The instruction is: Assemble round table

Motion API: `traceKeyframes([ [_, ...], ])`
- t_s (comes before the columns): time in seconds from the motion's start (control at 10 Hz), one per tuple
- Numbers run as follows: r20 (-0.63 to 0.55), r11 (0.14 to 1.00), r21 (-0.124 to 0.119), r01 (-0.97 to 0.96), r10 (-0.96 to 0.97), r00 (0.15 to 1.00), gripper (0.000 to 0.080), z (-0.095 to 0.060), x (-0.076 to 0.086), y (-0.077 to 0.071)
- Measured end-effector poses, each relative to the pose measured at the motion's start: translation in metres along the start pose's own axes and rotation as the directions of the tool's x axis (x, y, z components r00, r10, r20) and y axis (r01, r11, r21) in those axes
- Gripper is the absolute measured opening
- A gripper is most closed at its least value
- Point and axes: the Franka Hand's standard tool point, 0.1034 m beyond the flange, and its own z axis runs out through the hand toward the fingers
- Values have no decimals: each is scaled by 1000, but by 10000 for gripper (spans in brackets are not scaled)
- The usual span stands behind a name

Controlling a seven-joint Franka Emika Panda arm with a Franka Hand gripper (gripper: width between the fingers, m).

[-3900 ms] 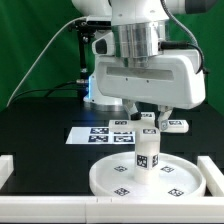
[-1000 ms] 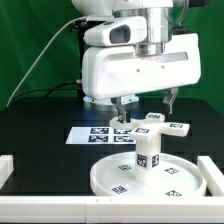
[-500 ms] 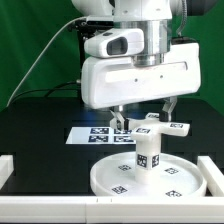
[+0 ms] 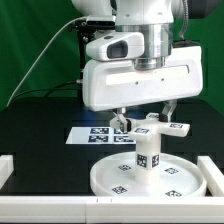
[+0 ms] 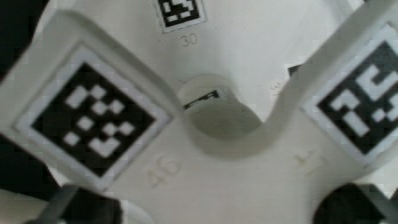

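Note:
The round disc (image 4: 103, 177) lies at the front with the short cylindrical leg (image 4: 147, 153) standing upright at its centre. The T-shaped foot piece (image 4: 170, 127) sits on top of the leg. It fills the wrist view (image 5: 222, 150), with tags on its arms and a round stub in the middle. My gripper (image 4: 144, 116) hangs right over the foot piece, open, with one finger on either side and nothing in it. In the wrist view the gripper (image 5: 222, 208) shows only its dark fingertips (image 5: 75, 207) at the picture's corners.
The marker board (image 4: 92, 133) lies flat behind the disc, toward the exterior view's left. White rails (image 4: 8, 172) border the table at both sides and along the front. A green backdrop stands behind.
The gripper, which was at the foot piece 3.9 s ago, has stayed at the same height and turned. Over the last second it has kept its height over the foot piece.

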Motion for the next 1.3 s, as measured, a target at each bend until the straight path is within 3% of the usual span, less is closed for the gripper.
traceKeyframes([
  [0.1,0,999,0,-32,32,999,438,0,0,0],
  [0.3,-1,995,1,-100,100,995,439,0,0,0],
  [0.6,-9,930,-3,-366,366,930,439,0,2,-2],
  [0.9,-13,757,4,-654,654,756,440,0,4,-7],
  [1.2,-15,484,13,-875,875,484,442,0,5,-7],
  [1.3,-14,430,15,-903,903,430,442,0,5,-7],
])
